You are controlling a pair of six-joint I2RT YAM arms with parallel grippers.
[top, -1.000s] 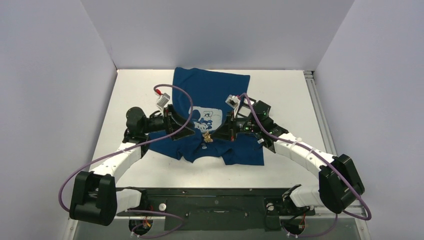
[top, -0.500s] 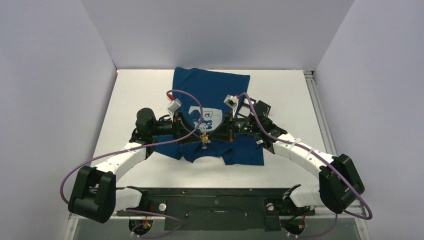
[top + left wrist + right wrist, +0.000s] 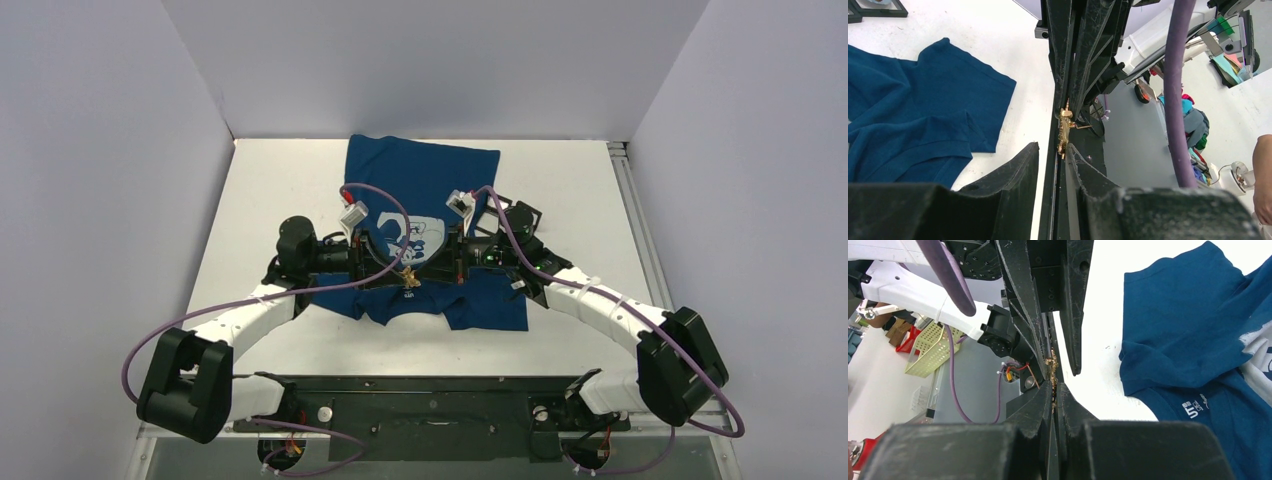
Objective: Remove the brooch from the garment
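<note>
Judged mostly done: found the brooch (image 3: pixel 1064 131) up in the air and clear of the garment (image 3: pixel 923 110), with no cloth caught on it in either wrist view. Saw the garment lying rumpled on the worktop (image 3: pixel 280 190), below the brooch and off to one side. Noted the right claw (image 3: pixel 1054 390) pinched fully together on the brooch, gripping one end at the very fingertips. Noted the left claw (image 3: pixel 1053 149) facing it tip to tip, parted only narrowly and straddling the other end of the brooch. Could not tell whether either pad touches the gold, so counted nothing as held there. Reckoned as left to do: perhaps passing the brooch across or carrying it off, then setting it down apart from the garment. From above, placed the brooch between both claws, over the near part of the garment.
</note>
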